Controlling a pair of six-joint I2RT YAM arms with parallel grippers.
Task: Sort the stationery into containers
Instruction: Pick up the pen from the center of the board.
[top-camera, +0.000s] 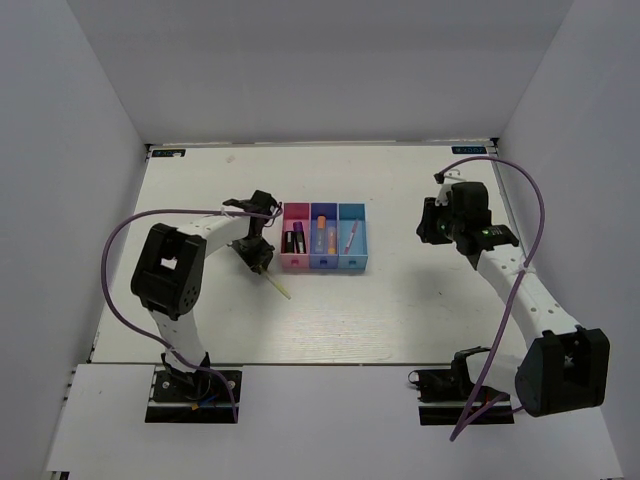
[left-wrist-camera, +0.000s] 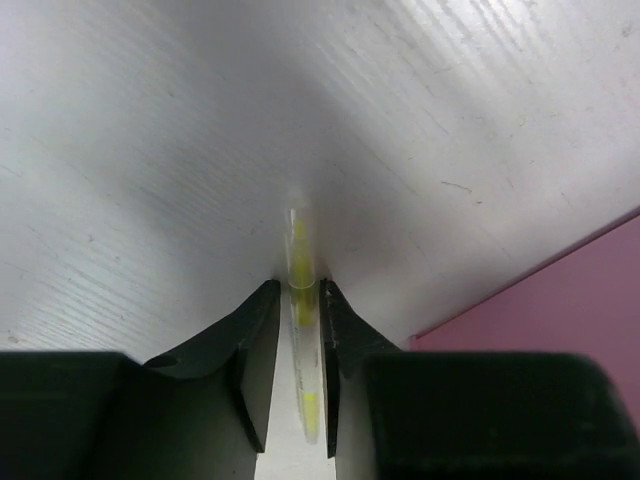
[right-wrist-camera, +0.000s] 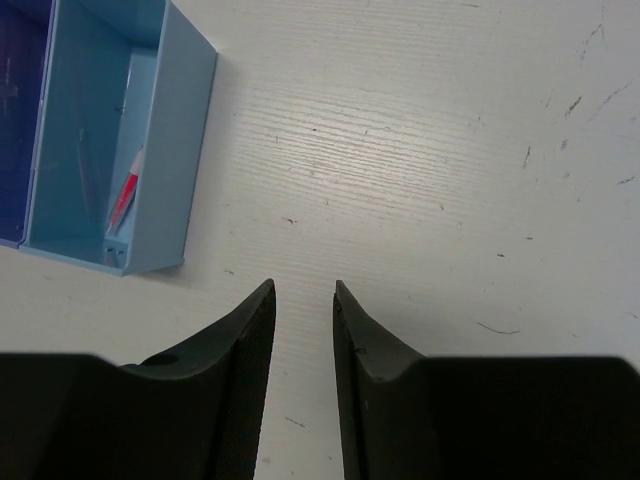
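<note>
As far as I can tell from overhead, this sort is nearly wrapped up: the row of three small open-top plastic bins (top-camera: 337, 266) already has something in every slot. The pink rectangular bin (top-camera: 296, 264) holds a couple of dark markers (top-camera: 295, 240) (too small to say which is which), the blue middle bin (top-camera: 323, 262) has a short orange one (top-camera: 322, 231), and the teal end bin (right-wrist-camera: 195, 170) has the thin red-pink pen (right-wrist-camera: 124, 197) lying inside. The only thing left out is the thin pale-yellow pen (left-wrist-camera: 302, 270), on the white table (top-camera: 420, 310) just off the pink end of the row, on the near side

The left gripper (top-camera: 258, 257) is down on that pen with a finger either side of the barrel, really close. I honestly can't tell whether it's pinching yet or there's a sliver of gap. The right gripper (right-wrist-camera: 303, 300) hangs over bare table past the teal end, jaws apart, nothing between them

Room-wise, the pink bin's outer wall sits near the left fingers, so my guess is the pen has to go up over that rim before it goes sideways. Away from the row there's plenty of table on that side, with the edge well apart. Which bin the yellow one belongs in, no idea, maybe teal with the other thin pen
</note>
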